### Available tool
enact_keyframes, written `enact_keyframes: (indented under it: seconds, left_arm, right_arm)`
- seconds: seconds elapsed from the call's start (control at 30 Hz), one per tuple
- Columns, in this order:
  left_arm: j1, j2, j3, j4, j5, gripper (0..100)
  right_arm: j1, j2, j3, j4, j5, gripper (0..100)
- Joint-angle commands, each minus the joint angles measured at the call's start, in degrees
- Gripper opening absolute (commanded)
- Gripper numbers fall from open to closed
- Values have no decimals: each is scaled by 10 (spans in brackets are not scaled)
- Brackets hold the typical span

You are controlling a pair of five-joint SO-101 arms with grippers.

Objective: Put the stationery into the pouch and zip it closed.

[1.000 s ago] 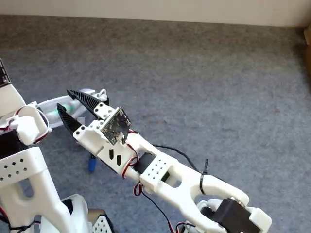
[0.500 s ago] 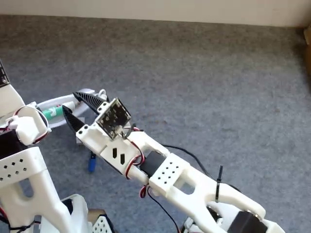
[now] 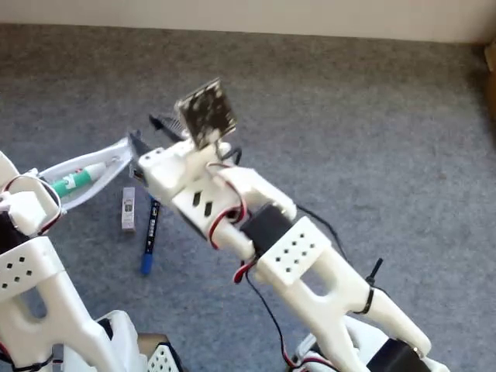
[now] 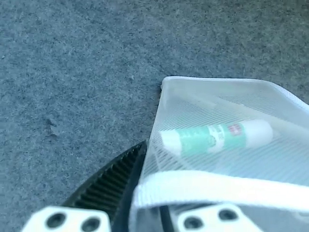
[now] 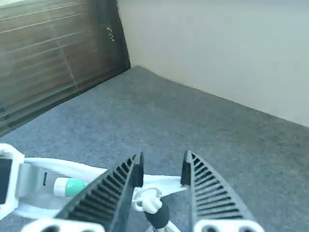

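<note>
Filling step, by the look of things, and not yet done. Inside the mesh pouch: one green-and-white glue stick, lying lengthwise. Outside it, on the grey carpet just beside the pouch: a white bar and a blue-capped pen, side by side and close together but apparently not touching. Left gripper clamped on the pouch's banded edge, holding it off the floor at a slant. Right gripper raised at the pouch's far end, jaws parted a moderate way with nothing between the tips, the white-corded zip pull sitting low in the gap between them. Too soon to zip, judging by the two loose pieces. Next: bring the right gripper down over the pen or the bar, turn the jaws across the long side, take one without knocking the other, then carry it to the pouch mouth. Zip only after both are in, with the left gripper bracing the pouch against the tug.
</note>
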Motion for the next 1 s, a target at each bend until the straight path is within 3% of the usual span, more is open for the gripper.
enact_keyframes:
  seconds: [0.0, 0.23, 0.6, 0.8, 0.97]
  left_arm:
    - [-14, 9, -10, -8, 8, 11]
    - [-54, 9, -12, -19, 10, 11]
    - [-51, 9, -9, -19, 10, 11]
    - [-54, 9, -9, -20, 10, 11]
    - [-54, 9, -10, -20, 10, 11]
  right_arm:
    - [25, -26, -65, 43, -8, 128]
    - [41, 53, -139, 109, -8, 128]
    - [41, 244, -313, 336, -11, 127]
    - [57, 275, -304, 362, -129, 127]
    - [75, 313, -250, 345, -150, 127]
